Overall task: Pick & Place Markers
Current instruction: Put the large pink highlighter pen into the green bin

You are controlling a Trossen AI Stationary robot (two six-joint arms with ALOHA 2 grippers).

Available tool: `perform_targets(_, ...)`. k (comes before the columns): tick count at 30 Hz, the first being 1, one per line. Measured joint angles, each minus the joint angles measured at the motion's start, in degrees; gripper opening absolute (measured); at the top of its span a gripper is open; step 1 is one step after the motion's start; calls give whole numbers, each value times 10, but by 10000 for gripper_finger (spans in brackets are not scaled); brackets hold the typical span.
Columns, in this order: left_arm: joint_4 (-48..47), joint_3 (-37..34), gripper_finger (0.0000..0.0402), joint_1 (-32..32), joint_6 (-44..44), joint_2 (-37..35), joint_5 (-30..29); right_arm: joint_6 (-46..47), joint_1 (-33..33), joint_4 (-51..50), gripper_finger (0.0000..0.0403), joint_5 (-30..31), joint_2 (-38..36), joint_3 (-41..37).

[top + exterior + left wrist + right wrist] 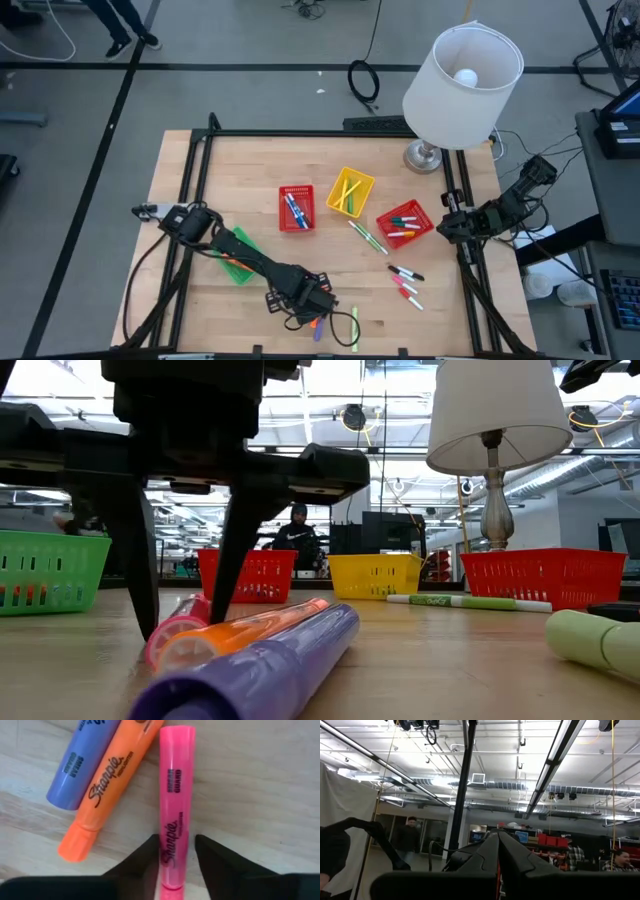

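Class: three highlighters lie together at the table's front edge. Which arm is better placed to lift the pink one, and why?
Left. The left gripper already straddles the pink highlighter, a finger on each side. The right gripper waits shut at the table's right edge.

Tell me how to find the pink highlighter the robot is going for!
Look at the near edge of the wooden table, where the left gripper reaches down over three fat highlighters lying side by side. The pink highlighter sits between the two dark fingers. Its neighbours are the orange highlighter right beside it and the purple highlighter beyond that.
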Motion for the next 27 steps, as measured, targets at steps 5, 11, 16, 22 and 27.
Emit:
perform_targets(5, -3, -1, 61, -4, -15, -1, 2, 3, 0, -3, 0, 0, 0, 0)
perform_targets(11, -10, -2, 56, -17, -49, -5, -15, 6, 0, -4, 0, 0, 0, 0)
perform_targets(16, -48, -6, 56, -30, -75, -33, -33, 9, 0, -7, 0, 0, 0, 0)
perform_targets(22, -73, -4, 56, -38, -147, -122, -65, 9, 0, -8, 0, 0, 0, 0)
perform_targets(27, -80, -5, 56, -45, -253, -217, -120, 10, 0, -16, 0, 0, 0, 0)
